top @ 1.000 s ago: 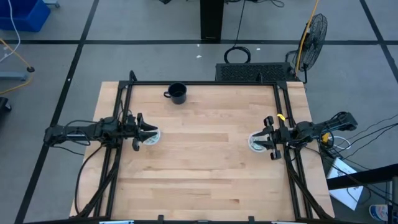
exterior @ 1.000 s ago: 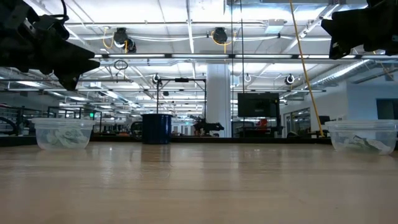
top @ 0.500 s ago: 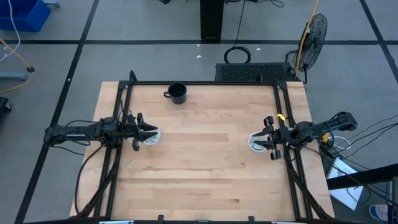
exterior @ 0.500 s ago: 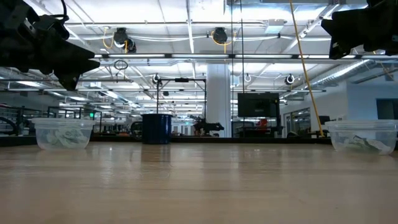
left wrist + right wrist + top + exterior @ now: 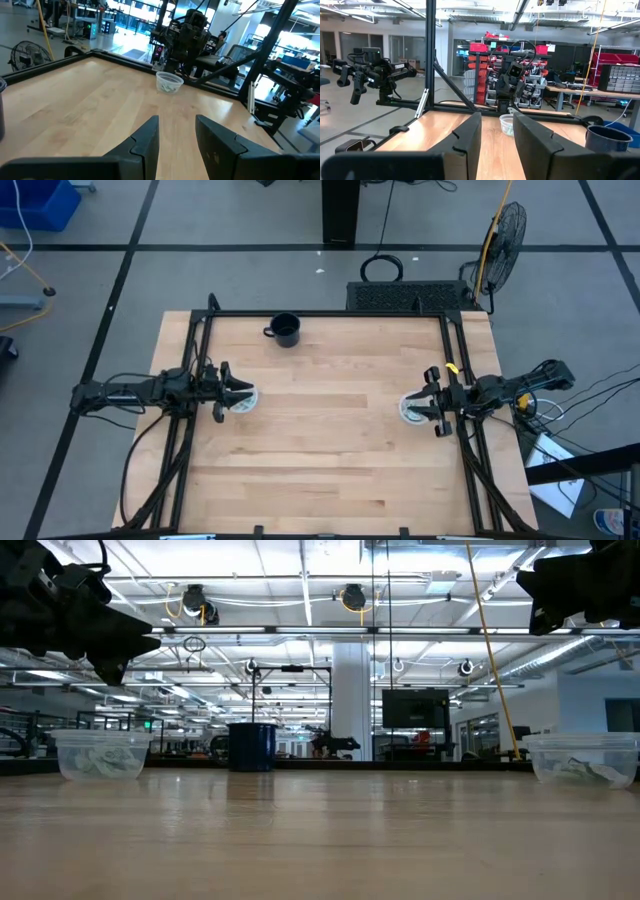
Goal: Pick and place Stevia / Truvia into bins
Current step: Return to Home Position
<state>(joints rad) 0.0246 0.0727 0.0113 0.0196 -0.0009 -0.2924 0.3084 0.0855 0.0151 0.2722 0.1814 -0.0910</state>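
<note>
Two translucent white bins stand on their bases on the wooden table. The left bin (image 5: pixel 244 399) (image 5: pixel 100 754) and the right bin (image 5: pixel 411 411) (image 5: pixel 583 758) each hold white-and-green Stevia packets (image 5: pixel 98 762) (image 5: pixel 580 770). My left gripper (image 5: pixel 232 392) (image 5: pixel 176 145) hangs open above the left bin, well clear of it. My right gripper (image 5: pixel 421 408) (image 5: pixel 497 142) hangs open above the right bin. Each wrist view looks across the table at the other arm's bin (image 5: pixel 169 82) (image 5: pixel 507 124). No packets show on the bare table.
A black handled mug (image 5: pixel 286 330) (image 5: pixel 252 746) stands near the table's far edge, left of the middle. A black metal frame (image 5: pixel 330 314) runs along the table's far, left and right edges. Bare wood (image 5: pixel 330 430) lies between the two bins.
</note>
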